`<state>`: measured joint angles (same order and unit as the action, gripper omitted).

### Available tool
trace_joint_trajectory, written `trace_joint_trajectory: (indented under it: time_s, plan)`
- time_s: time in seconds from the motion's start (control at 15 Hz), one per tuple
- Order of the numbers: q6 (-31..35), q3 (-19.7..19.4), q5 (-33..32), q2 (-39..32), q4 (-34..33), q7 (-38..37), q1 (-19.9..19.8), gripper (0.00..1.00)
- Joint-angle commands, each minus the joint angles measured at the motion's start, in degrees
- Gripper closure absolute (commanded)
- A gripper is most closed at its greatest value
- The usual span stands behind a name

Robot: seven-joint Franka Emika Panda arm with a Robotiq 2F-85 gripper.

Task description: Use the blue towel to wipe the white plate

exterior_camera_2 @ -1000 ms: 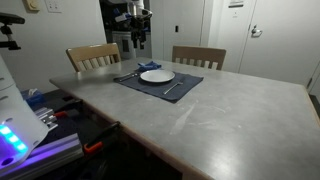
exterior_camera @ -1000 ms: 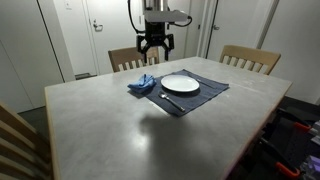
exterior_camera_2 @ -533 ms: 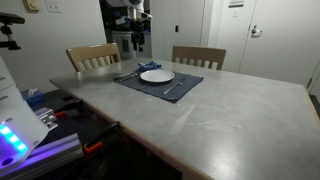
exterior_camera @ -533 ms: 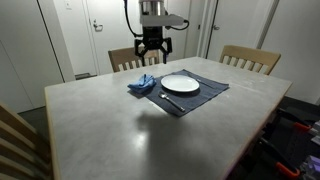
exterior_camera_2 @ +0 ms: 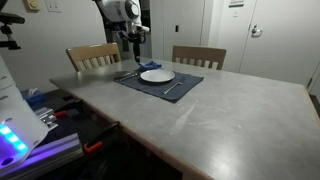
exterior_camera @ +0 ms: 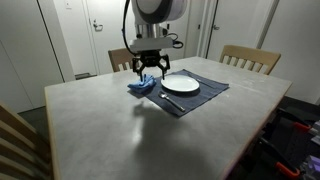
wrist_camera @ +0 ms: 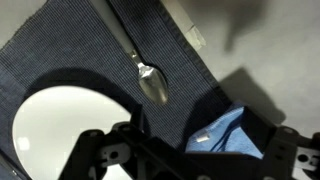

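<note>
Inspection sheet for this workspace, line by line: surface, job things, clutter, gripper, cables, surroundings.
Surface: grey table, with a dark placemat near its far edge.
Job's things: white plate on the placemat; blue towel crumpled beside the plate at the mat's edge.
Clutter: spoon and another utensil on the placemat.
Gripper: gripper open above the towel, holding nothing.
Cables: black cable along the robot's arm.
Surroundings: two wooden chairs and doors behind the table.

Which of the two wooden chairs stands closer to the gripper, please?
The chair behind the gripper and blue towel; the other chair stands off beyond the white plate.
</note>
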<state>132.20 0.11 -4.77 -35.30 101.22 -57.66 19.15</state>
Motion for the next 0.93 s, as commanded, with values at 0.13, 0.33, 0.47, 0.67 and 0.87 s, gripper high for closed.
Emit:
trace_joint_trajectory:
  time_s: [0.13,0.33,0.47,0.67,0.87]
  plan:
    - [5.7,-1.0,6.1,-6.0,-4.3,-8.6,-2.2,0.00]
    - [8.9,-0.2,9.8,-6.7,-6.3,-8.3,-4.1,0.00]
    - [10.0,-0.6,10.5,-8.0,-8.6,-8.0,-4.4,0.00]
    - [8.0,-0.1,10.1,-12.2,-13.5,-6.4,-4.6,0.00]
    - [8.0,1.3,11.0,-15.4,-16.0,-5.5,-4.7,0.00]
